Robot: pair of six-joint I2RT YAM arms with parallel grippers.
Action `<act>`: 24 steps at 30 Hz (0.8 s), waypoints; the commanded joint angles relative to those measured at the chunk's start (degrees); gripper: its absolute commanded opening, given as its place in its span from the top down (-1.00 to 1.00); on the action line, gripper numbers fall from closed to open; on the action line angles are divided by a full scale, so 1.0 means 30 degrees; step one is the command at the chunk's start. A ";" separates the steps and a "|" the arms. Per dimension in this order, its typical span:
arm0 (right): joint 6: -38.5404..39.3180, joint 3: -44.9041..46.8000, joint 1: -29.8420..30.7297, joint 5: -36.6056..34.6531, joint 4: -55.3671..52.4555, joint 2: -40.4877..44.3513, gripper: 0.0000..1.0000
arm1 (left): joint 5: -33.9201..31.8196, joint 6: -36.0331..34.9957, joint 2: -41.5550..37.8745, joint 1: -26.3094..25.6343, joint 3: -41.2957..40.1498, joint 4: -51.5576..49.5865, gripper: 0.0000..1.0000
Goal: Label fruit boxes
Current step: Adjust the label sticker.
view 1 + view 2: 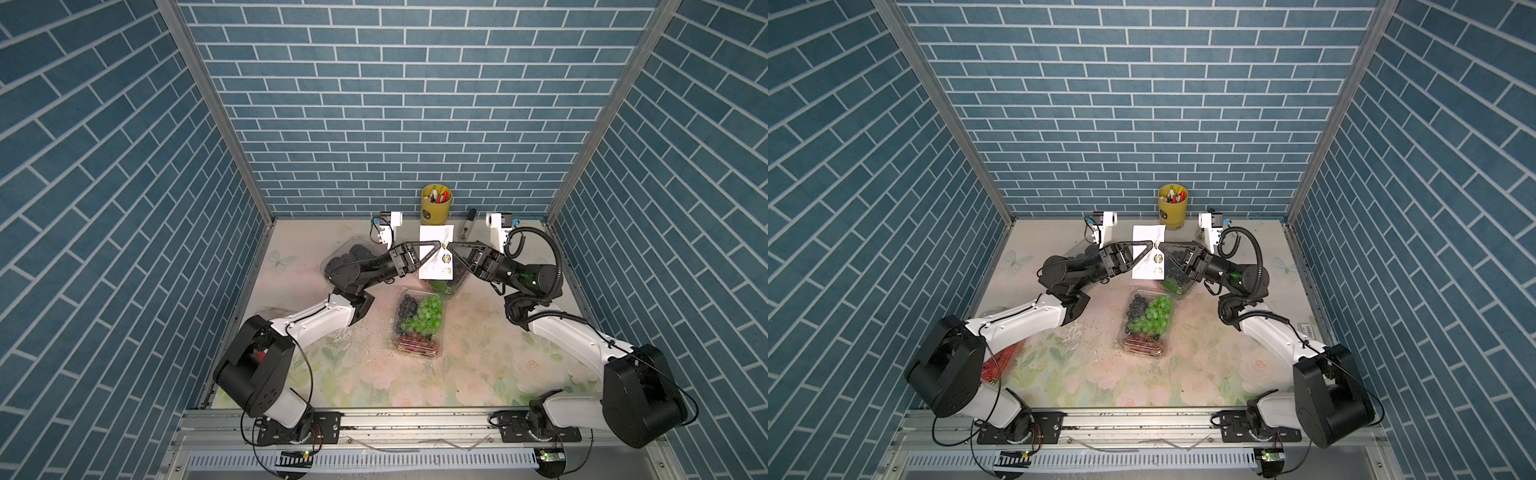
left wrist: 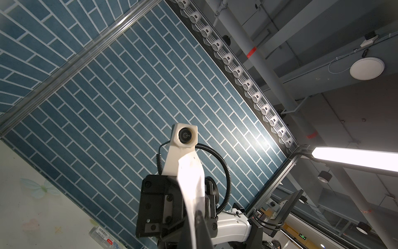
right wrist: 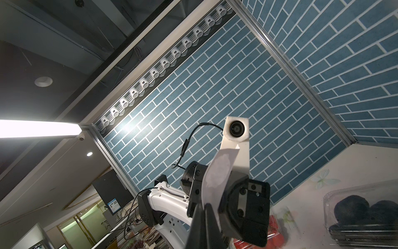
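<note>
Left gripper (image 1: pixel 438 242): closed, pinching the white paper sticker sheet (image 1: pixel 432 262) and holding it in the air above the floral tabletop (image 1: pixel 478 365).
Right gripper (image 1: pixel 454 245): closed on the sheet's opposite edge, nearly tip to tip with the left gripper (whether it nips a sticker or only the backing cannot be told).
Nearest box: clear plastic punnet showing green and dark fruit (image 1: pixel 445 286), directly beneath the sheet and largely hidden by it and the right gripper.
Centre box: clear plastic rectangular punnet of mixed green, dark and red grapes (image 1: pixel 417 322), lying toward the robot's base from both grippers, between the arms. Its long axis runs from back wall to base.
Other boxes: clear plastic punnet of large, round dark fruits behind the left arm, and clear plastic punnet of red strawberries (image 1: pixel 1000 361) under that arm's shoulder end.
Governing relation: every box lies below the pinch point. The right gripper appears nearer the half-hidden punnet, but a long descent on that side is still needed.
</note>
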State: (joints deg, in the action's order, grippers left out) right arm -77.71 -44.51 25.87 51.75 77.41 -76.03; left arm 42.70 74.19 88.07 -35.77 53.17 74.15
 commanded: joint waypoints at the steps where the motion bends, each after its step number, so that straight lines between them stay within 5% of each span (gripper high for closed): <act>1: 0.0091 -0.0192 0.0146 0.0439 0.0770 0.0140 1.00 | 0.0500 -0.0268 -0.0510 0.0308 0.0034 0.0001 0.83; 10: 0.0077 -0.0250 0.0107 0.0447 0.0778 -0.0054 1.00 | 0.0355 -0.0268 -0.1349 0.1117 -0.0590 -0.0138 0.65; 21: 0.0077 -0.0328 0.0106 0.0396 0.0763 -0.0291 1.00 | 0.0635 -0.0195 -0.1258 0.1039 -0.0283 -0.0166 1.00; 24: 0.0310 -0.0309 0.0062 0.0402 0.0184 -0.0266 0.70 | 0.0614 -0.0580 -0.1586 0.1100 -0.0405 -0.0648 1.00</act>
State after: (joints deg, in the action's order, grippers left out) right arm -77.25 -44.51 25.98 52.14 77.21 -76.75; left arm 43.42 73.87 85.06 -32.60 51.83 72.58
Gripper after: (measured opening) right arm 0.117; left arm 0.043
